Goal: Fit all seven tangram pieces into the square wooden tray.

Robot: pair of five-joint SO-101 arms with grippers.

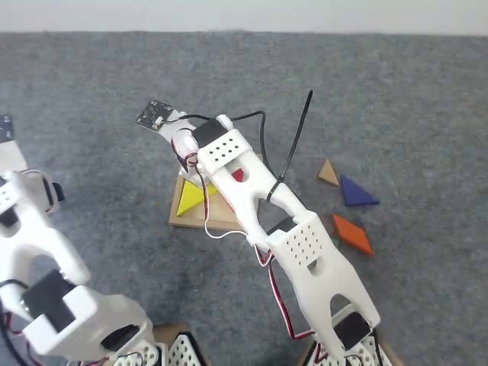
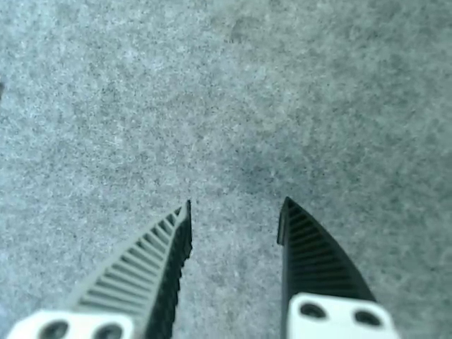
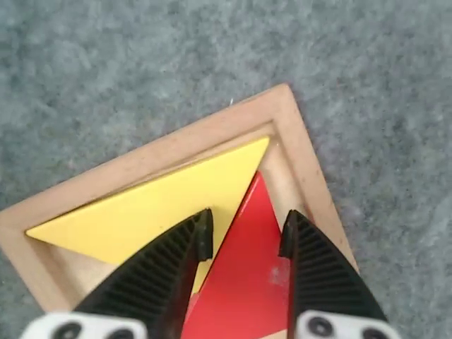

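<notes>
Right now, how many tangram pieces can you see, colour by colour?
yellow piece, in the tray: 1
red piece, in the tray: 1
tan piece, on the carpet: 1
blue piece, on the carpet: 1
orange piece, on the carpet: 1
Total: 5

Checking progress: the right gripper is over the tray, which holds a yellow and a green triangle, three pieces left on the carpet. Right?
Not green: the right wrist view shows a red triangle beside the yellow triangle in the wooden tray, under the right gripper. The tan triangle, blue triangle and orange parallelogram do lie on the carpet.
</notes>
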